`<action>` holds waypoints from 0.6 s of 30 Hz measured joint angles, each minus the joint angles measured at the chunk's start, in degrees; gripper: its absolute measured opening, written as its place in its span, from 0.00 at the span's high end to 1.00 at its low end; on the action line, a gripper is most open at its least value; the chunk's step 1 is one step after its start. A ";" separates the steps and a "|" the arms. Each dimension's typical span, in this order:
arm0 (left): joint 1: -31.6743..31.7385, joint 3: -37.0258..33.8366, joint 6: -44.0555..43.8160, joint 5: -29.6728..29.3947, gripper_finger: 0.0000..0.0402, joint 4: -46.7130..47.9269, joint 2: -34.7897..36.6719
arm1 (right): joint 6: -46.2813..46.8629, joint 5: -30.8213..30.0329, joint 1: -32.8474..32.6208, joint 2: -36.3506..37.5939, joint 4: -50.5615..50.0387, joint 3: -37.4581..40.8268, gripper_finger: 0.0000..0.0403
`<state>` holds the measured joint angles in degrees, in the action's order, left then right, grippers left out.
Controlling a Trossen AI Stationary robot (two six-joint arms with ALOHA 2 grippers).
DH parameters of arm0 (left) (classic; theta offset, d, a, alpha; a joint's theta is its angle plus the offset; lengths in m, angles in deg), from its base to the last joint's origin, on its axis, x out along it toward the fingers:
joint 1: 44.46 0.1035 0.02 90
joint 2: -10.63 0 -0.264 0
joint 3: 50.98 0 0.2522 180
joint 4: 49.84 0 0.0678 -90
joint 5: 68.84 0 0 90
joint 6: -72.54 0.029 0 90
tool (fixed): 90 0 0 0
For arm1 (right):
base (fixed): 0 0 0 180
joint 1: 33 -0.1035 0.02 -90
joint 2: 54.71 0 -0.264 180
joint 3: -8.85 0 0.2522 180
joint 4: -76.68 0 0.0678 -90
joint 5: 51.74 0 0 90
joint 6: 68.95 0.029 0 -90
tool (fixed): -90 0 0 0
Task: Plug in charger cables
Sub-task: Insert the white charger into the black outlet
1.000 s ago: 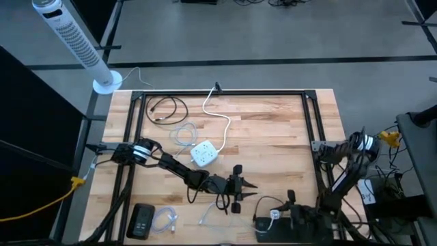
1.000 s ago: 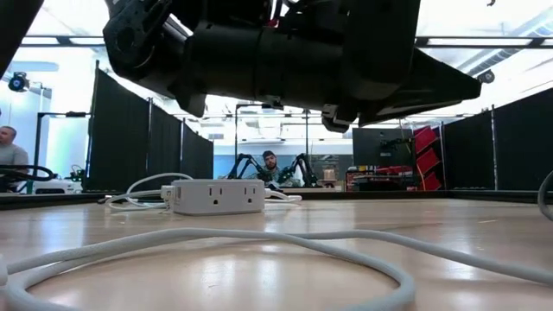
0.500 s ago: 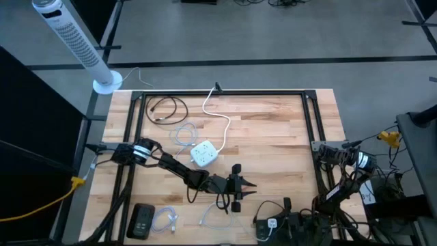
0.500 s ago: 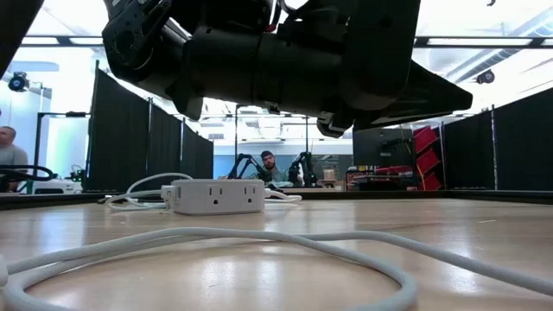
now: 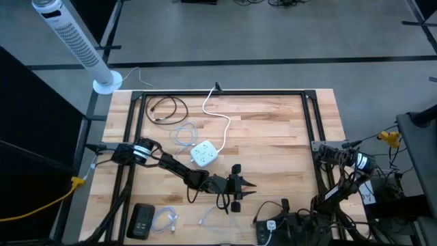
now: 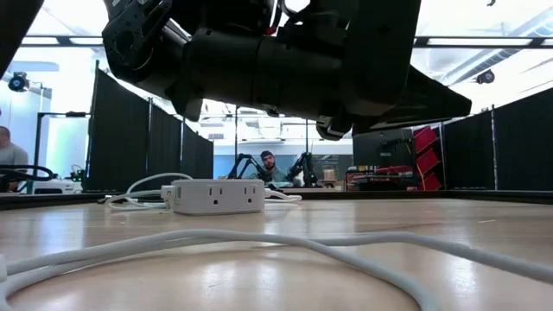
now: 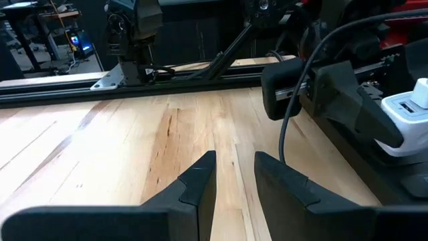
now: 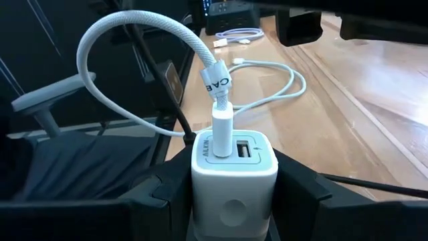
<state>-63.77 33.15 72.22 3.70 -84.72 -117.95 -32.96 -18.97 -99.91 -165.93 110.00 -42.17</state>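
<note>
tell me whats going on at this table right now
The right gripper, at the table's near edge, is shut on a white charger block with a white braided cable already plugged into it. The left gripper hovers open over mid-table, holding nothing. The square white socket cube sits beyond it; other coiled cables lie untouched.

1. The high view looks straight down on the whole tabletop [image 5: 273,130].
2. The low view looks level across it from surface height, sharing the white socket cube [image 5: 204,154] [image 6: 213,196].
3. Each wrist view looks close past its own jaws.
</note>
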 joint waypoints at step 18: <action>0.24 0.00 0.00 -0.02 0.77 -0.02 0.00 | 10.65 9.64 0.28 5.50 -15.33 -0.20 0.65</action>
<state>-63.53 33.15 72.22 3.68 -84.74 -117.95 -22.31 -9.33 -99.63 -160.43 94.68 -42.36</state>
